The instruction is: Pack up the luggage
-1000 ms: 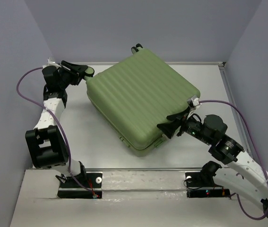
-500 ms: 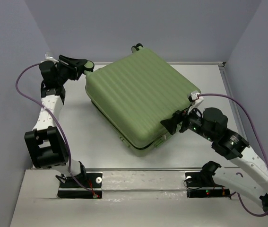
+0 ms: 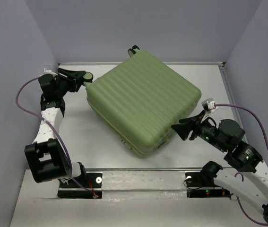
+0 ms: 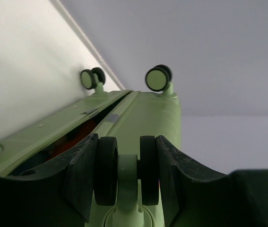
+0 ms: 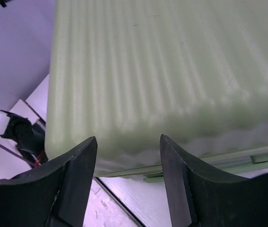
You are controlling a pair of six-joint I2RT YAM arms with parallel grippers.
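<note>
- Far left, at the left gripper (image 3: pixel 86 76): reaches to the far left corner of the luggage (image 3: pixel 143 101) and has its jaws closed in on one black twin wheel (image 4: pixel 125 170), with a finger (image 4: pixel 79 177) pressed against each side of it
- In the left wrist view: looks along the wheel end of the luggage, past three more wheels (image 4: pixel 158 78) that stand off the shell, and onto a narrow gap between the two halves with something orange-red (image 4: pixel 70 141) inside
- Along the left arm: trails a purple cable (image 3: pixel 18 96) in a loop out toward the side wall
- In the middle, as for the luggage: lies flat on the white table (image 3: pixel 91 137) with its ribbed green shell up, turned at a slant so that one corner points to the near edge and the wheel end faces the back wall
- To the right, at the right gripper (image 3: pixel 176 130): hangs just beside the near right edge of the luggage and points at it, apparently clear of the shell
- In the right wrist view: keeps the jaws apart with nothing between the fingers (image 5: pixel 77 179), and looks through the gap onto the ribbed shell and the seam below it
- Far right: carries a second purple cable (image 3: pixel 260 122) in an arch from the wrist back toward the base
</note>
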